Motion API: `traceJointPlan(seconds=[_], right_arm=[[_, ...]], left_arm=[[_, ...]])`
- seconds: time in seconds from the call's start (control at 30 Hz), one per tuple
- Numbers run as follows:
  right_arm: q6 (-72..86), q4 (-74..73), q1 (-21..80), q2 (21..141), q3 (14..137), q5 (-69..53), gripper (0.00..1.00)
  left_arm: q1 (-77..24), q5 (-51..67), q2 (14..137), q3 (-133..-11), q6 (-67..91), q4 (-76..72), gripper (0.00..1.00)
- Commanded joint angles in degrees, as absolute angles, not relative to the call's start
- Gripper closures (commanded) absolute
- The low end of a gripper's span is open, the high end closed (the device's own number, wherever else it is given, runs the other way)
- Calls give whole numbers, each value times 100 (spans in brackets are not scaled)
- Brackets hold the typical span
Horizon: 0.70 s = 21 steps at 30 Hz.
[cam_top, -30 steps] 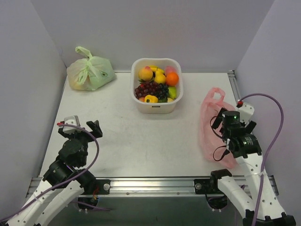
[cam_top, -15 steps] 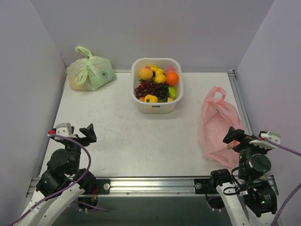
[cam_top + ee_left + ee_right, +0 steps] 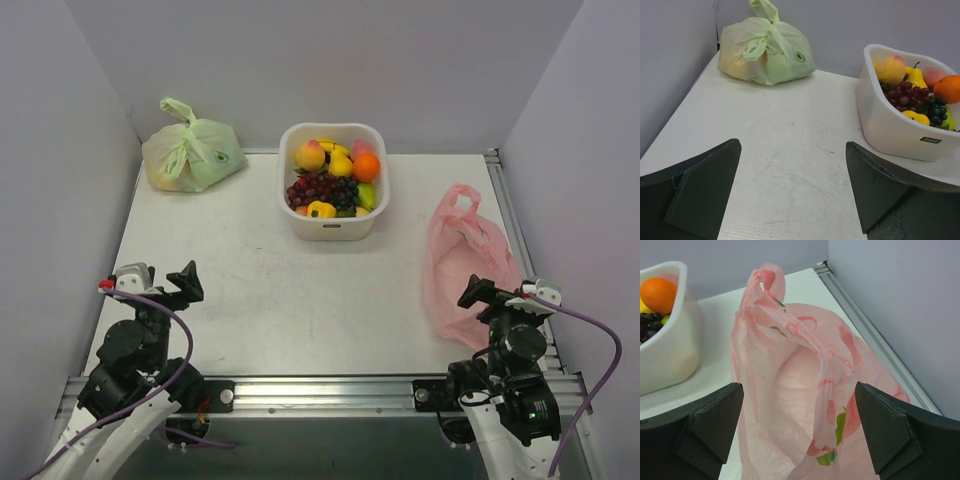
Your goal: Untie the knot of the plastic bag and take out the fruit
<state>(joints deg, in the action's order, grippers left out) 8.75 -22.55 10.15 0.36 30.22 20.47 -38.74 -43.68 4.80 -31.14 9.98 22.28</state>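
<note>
plastic bag (image 3: 462, 268) beside right rail (image 3: 500, 190), white basket (image 3: 333, 228) mid-back

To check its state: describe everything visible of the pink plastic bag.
The pink plastic bag is translucent, crinkled film with red and green print. It lies slack on the table, at its right edge, handle loops toward the far side. Whether they are knotted is unclear. Only the table seems to touch it.

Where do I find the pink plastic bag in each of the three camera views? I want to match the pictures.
Top external: the pink plastic bag lies on the right side, about mid-height.
Left wrist: not in it.
Right wrist: it fills the centre.
Shared landmark: the white basket, upper centre from the top, at the right edge for the left wrist, at the left edge for the right wrist.
</note>
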Motion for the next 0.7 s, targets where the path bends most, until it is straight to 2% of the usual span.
traceJointPlan(seconds=[0.0, 0.67], right_arm=[[914, -1819, 1002, -229, 3111, 1881, 0], [923, -1811, 984, -62, 3076, 1740, 0]], left_arm=[[-3736, -4360, 588, -3085, 905, 1846, 2], [-3112, -3973, 852, -3120, 1195, 1819, 3]])
